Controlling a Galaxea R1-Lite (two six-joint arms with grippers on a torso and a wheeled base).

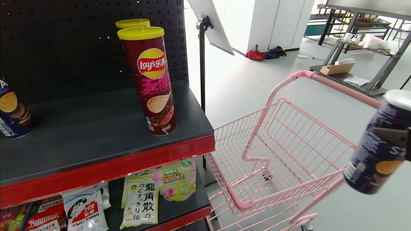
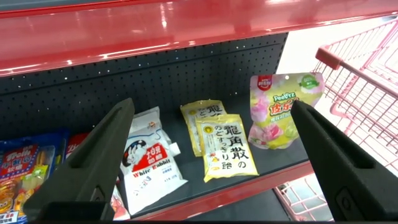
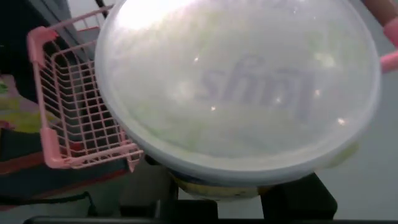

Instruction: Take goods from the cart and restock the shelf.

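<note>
1. One blue can (image 1: 377, 144) sits clamped in the right gripper (image 1: 398, 139), tilted, up beside the cart (image 1: 337, 84). It is held clear of the basket, ready for carrying, I judge.
2. Left gripper (image 2: 208, 165) hangs empty, fingers wide apart, before the snack bags (image 2: 227, 146) on the lower shelf (image 2: 249, 190).
3. Farther off, the top shelf (image 1: 80, 134) has bare board between a red can (image 1: 151, 83) and a second blue can (image 1: 13, 112), which is likely the landing spot.

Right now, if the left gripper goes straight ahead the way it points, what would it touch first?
Probably the yellow bags on the lower shelf. The open left gripper aims at them, though depth is unclear.
</note>
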